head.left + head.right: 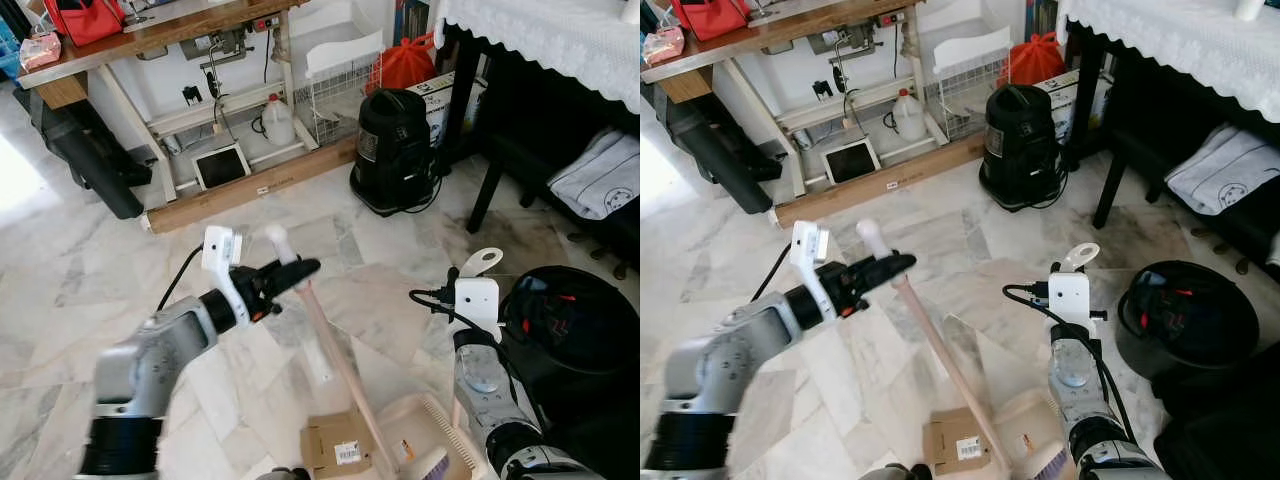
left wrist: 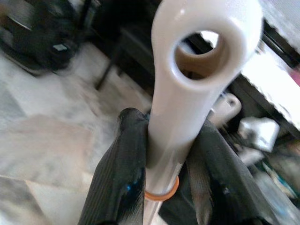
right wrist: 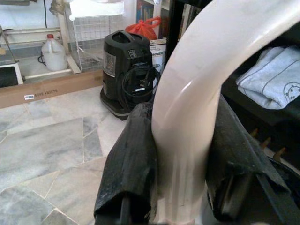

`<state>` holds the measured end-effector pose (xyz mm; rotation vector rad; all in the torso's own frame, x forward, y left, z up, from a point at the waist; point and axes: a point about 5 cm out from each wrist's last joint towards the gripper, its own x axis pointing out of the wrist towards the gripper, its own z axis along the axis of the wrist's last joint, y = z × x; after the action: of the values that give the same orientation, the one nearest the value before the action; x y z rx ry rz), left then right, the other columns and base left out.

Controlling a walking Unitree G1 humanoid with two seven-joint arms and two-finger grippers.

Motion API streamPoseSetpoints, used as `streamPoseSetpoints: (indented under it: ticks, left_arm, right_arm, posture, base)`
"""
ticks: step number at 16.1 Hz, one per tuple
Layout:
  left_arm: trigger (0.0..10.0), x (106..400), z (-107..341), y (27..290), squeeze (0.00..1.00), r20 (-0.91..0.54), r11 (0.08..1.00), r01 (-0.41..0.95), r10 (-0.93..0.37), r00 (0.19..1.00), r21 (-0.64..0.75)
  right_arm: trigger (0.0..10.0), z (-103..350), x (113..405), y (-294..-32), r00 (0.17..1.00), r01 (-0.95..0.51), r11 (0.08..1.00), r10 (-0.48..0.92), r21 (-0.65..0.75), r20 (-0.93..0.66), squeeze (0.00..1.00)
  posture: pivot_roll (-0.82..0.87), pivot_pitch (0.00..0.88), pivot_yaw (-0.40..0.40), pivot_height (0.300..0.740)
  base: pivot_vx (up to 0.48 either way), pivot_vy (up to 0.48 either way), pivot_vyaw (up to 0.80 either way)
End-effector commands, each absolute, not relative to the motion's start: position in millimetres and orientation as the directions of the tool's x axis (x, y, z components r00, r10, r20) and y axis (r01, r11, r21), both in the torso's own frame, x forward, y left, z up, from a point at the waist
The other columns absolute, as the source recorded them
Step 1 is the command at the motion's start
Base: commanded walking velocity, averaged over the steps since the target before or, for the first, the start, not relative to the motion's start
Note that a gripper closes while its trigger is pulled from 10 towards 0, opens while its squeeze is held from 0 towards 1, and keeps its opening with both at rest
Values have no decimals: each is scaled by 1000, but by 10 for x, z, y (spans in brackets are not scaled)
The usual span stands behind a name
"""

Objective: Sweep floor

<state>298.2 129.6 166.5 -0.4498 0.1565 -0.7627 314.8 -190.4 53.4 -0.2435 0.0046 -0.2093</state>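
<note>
Broom handle [image 1: 330, 350] slants down from the left gripper [image 1: 285, 275], clamped just under its white top, toward the dustpan [image 1: 425, 435] by the cardboard box [image 1: 335, 445], while the right gripper [image 3: 180, 187] is closed on the dustpan's upright handle [image 1: 482, 262].

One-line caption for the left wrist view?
Left hand shut on the white broom handle, above the marble floor.
</note>
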Motion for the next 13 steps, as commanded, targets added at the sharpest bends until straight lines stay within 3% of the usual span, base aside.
streamPoseSetpoints:
  ticks: [1,4,7,10,13]
  left_arm:
    - [10000,3043,1763,1437,0,73,680,590,-627,776,-435]
    - [10000,3045,1863,1674,0,77,787,513,-520,850,-343]
    - [10000,3045,1876,1977,0,72,917,346,-338,938,-196]
    - [10000,2966,1799,2127,0,58,976,203,-199,978,-83]
    - [10000,2910,1660,2149,0,33,985,170,-169,985,-30]
  right_arm:
    - [10000,415,3088,-1858,977,196,953,-210,-232,-39,0]
    - [10000,420,3086,-1871,976,203,950,-217,-235,-35,0]
    - [10000,442,3091,-1935,966,245,940,-258,-239,-22,0]
    - [10000,484,3099,-2015,952,298,920,-307,-254,5,0]
    - [10000,476,3080,-2085,943,323,911,-334,-257,1,0]
  posture:
    - [162,133,132,740]
    - [160,132,132,740]
    - [158,130,128,740]
    - [147,132,124,740]
    - [139,133,119,740]
  base:
    - [0,0,0]
    - [0,0,0]
    - [0,0,0]
    - [0,0,0]
    - [0,0,0]
